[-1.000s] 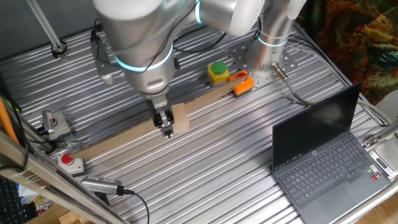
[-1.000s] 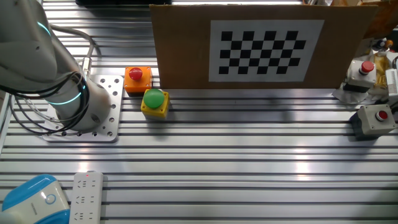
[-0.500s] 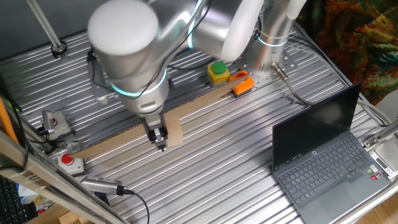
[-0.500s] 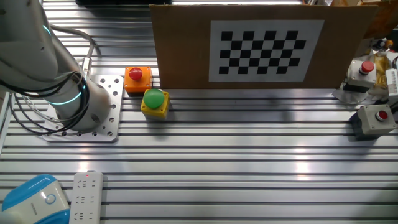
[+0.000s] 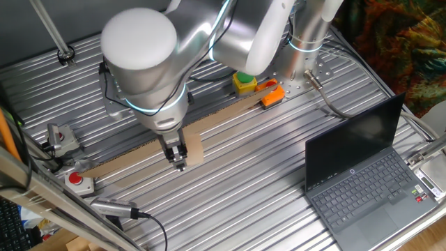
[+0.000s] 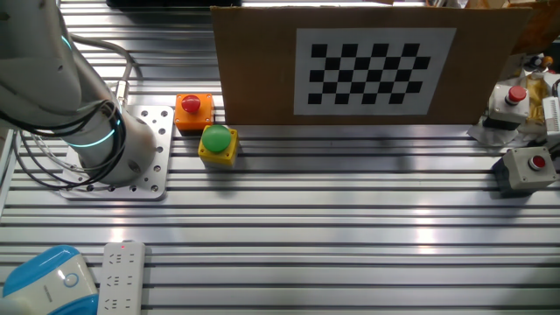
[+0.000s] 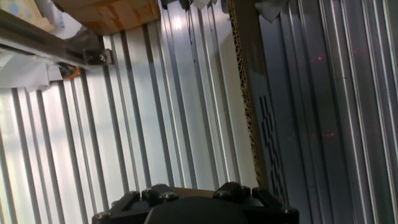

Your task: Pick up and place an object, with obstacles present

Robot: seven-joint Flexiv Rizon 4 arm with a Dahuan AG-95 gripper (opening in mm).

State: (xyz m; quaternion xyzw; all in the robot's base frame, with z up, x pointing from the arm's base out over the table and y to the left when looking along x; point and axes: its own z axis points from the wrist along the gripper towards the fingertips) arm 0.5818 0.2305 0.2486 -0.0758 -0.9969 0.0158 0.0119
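The gripper (image 5: 180,161) points down at the ribbed metal table (image 5: 230,181), its fingers closed on the block (image 5: 193,149), a flat light-tan rectangle with a plain, matte face, held just in front of the cardboard strip (image 5: 230,115). The strip is long, thin and brown, standing on edge along the grooves; in the hand view its corrugated edge shows. Beyond the strip's far end stand a yellow box (image 5: 244,81) with a round green button and an orange piece (image 5: 272,96).
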